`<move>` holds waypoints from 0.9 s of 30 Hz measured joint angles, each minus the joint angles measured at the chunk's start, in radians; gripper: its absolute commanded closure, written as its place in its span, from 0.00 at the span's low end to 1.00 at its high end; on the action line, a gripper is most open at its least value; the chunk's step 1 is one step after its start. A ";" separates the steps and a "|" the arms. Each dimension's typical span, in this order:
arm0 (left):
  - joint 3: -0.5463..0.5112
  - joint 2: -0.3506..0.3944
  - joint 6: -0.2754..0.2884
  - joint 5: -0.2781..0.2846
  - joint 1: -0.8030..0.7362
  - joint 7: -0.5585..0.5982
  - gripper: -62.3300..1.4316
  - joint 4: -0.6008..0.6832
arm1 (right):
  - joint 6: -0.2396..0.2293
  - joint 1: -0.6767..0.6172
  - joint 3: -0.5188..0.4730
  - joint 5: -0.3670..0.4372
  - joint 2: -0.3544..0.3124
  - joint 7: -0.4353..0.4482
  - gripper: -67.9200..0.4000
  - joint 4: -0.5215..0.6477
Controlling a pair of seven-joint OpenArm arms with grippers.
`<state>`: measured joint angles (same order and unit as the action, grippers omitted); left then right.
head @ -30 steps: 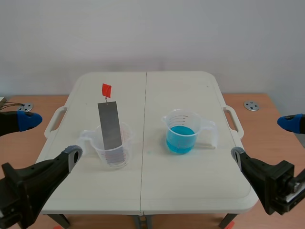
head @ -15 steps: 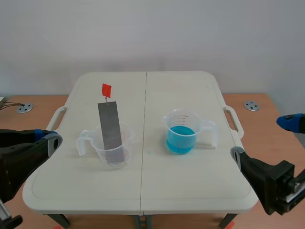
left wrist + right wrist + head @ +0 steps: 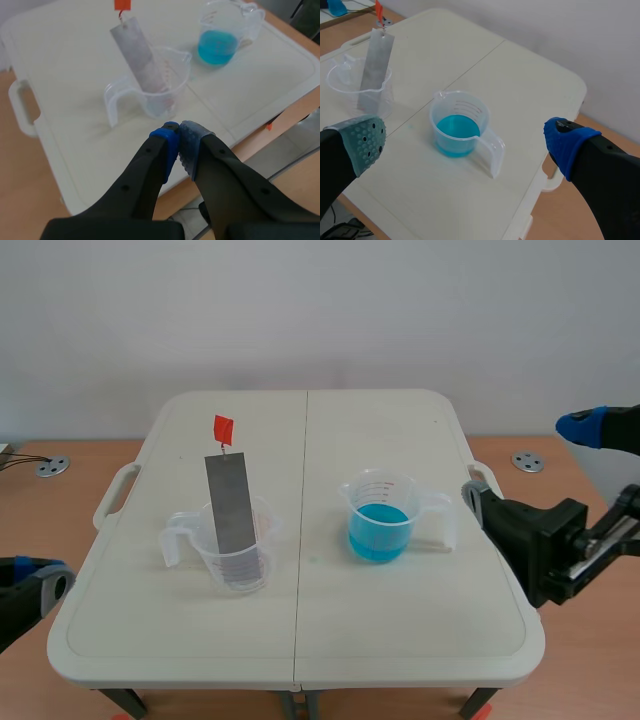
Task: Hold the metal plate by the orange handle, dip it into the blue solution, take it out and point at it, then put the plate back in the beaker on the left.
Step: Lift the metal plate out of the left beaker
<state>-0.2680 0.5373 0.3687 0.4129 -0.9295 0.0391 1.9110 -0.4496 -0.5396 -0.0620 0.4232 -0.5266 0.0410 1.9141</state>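
Scene view: the metal plate (image 3: 232, 515) leans in the left beaker (image 3: 240, 550) on the tabletop (image 3: 310, 640), with its orange handle (image 3: 223, 427) uppermost. The grasp has not begun. The left tool (image 3: 179, 134) is pressed together and empty, well short of the plate. The right tool (image 3: 466, 141) is spread wide, facing the blue solution (image 3: 455, 128). Next, probably, the right tool will go to the blue beaker.

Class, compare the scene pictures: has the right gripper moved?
Yes. The right gripper moved away from the robot, slightly up and inward, but is still at the table's right edge.
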 measured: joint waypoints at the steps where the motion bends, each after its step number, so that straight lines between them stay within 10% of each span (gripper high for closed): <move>1: -0.019 0.000 0.000 0.000 -0.024 0.003 0.95 0.000 | 0.000 0.024 0.025 0.000 0.000 -0.022 0.02 0.000; 27: -0.122 -0.003 -0.019 -0.102 -0.382 0.002 0.95 -0.105 | 0.008 0.663 0.502 -0.131 0.251 -0.063 0.02 -0.507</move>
<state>-0.3904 0.5343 0.3500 0.3107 -1.3117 0.0410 1.8061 -0.4419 0.1238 0.4397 0.2920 -0.2760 -0.0216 1.4067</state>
